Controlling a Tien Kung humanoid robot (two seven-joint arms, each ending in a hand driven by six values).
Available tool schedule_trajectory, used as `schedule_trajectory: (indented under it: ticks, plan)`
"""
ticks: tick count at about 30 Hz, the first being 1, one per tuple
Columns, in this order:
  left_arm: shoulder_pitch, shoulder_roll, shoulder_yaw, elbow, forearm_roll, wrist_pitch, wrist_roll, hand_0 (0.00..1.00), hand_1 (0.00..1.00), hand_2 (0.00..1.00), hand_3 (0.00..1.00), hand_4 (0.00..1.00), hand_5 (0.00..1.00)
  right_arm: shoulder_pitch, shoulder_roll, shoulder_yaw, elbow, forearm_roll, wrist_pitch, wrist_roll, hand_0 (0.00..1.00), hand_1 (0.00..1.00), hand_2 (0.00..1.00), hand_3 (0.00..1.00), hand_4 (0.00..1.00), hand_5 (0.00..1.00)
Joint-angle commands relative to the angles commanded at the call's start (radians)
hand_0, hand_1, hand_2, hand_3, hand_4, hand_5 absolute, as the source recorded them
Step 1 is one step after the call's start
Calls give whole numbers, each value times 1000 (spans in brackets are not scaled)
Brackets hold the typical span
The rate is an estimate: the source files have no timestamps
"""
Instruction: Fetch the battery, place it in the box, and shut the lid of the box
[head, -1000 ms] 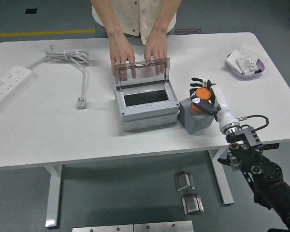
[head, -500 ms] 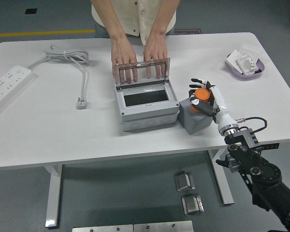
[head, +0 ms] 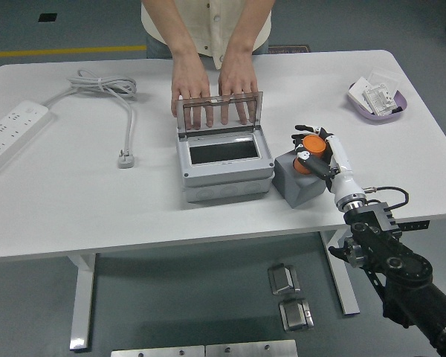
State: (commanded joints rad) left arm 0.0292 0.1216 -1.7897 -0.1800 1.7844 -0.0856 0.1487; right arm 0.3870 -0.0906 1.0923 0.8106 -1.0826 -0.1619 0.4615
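One right hand (head: 313, 151) reaches in from lower right, fingers curled round the orange battery (head: 310, 149).

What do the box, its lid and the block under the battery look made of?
Box: probably matte grey moulded plastic. Lid: clear smoky plastic, the person's fingers show through it. Grey block: dull and opaque, plastic or foam, can't tell. Right hand grips the orange battery.

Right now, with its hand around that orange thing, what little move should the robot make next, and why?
Probably lift: the right hand is curled around the orange battery, which sits on the grey block. The grey box to its left stands open, its lid held up by the person's hands. Raising it clears the block before carrying it left.
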Motion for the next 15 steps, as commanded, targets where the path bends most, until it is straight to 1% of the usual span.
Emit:
schedule_trajectory:
  ticks: [2,3,8,9,15]
  plan:
    - [0,0,1,0,0,0,0,613,674,669,698,679,139,0,1,-2,0,6,-1,2,645,596,556,579,163,160]
    - [0,0,1,0,0,0,0,614,674,669,700,680,140,0,1,-2,0,8,-2,2,656,578,541,546,105,156]
    - [0,2,0,0,0,0,-1,614,674,669,700,680,140,-2,3,-6,0,20,-7,6,656,578,541,546,105,156]
    - [0,2,0,0,-1,0,-1,614,674,670,701,681,139,-2,3,-6,0,22,-9,6,657,582,541,545,62,140]
    - [3,2,1,0,-2,0,0,617,673,670,702,683,142,-1,2,-7,9,31,-23,5,657,582,541,545,62,140]
